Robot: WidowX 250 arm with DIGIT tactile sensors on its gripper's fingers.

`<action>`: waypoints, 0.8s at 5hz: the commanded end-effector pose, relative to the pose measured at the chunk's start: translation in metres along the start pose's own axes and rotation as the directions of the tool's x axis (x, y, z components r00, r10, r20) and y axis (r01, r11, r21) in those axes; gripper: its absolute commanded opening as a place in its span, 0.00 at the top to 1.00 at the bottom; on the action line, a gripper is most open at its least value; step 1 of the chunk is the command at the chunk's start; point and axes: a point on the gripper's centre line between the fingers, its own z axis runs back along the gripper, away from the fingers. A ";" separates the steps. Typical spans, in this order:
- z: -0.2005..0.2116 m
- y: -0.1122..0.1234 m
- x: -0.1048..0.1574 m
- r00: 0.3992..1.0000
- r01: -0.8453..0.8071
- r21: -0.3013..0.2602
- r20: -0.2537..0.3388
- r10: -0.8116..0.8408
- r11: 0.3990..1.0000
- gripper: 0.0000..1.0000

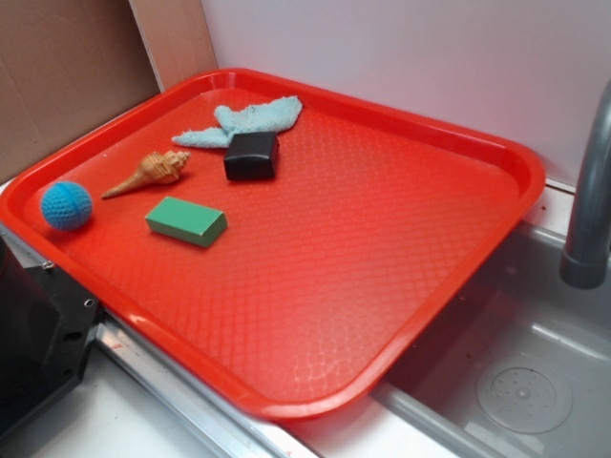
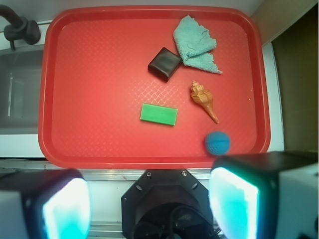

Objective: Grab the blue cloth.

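Note:
The blue cloth (image 1: 250, 120) is a pale sky-blue terry rag lying at the far left corner of the red tray (image 1: 382, 372). In the wrist view the blue cloth (image 2: 195, 45) shows at the upper right, crumpled and touching the black block. The black block (image 1: 252, 156) sits right beside it. My gripper (image 2: 149, 206) hangs high above the tray's near edge, over the robot base, far from the cloth. It is open, with nothing between its glowing pads (image 2: 234, 204). In the exterior view the gripper is out of sight.
On the tray also lie a green block (image 1: 187, 221), a tan spiral seashell (image 1: 148, 174) and a darker-blue crocheted ball (image 1: 66, 205). A grey faucet (image 1: 592, 181) rises over the sink (image 1: 516, 382) at right. The black robot base (image 2: 167, 204) sits below the tray edge.

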 end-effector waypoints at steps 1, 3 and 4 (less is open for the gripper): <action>0.000 0.000 0.000 1.000 0.000 0.000 0.000 0.000 1.000 0.00; -0.014 0.022 0.019 0.906 -0.419 -0.018 0.047 0.420 0.908 0.00; -0.032 0.041 0.031 0.776 -0.622 -0.056 0.094 0.624 0.781 0.00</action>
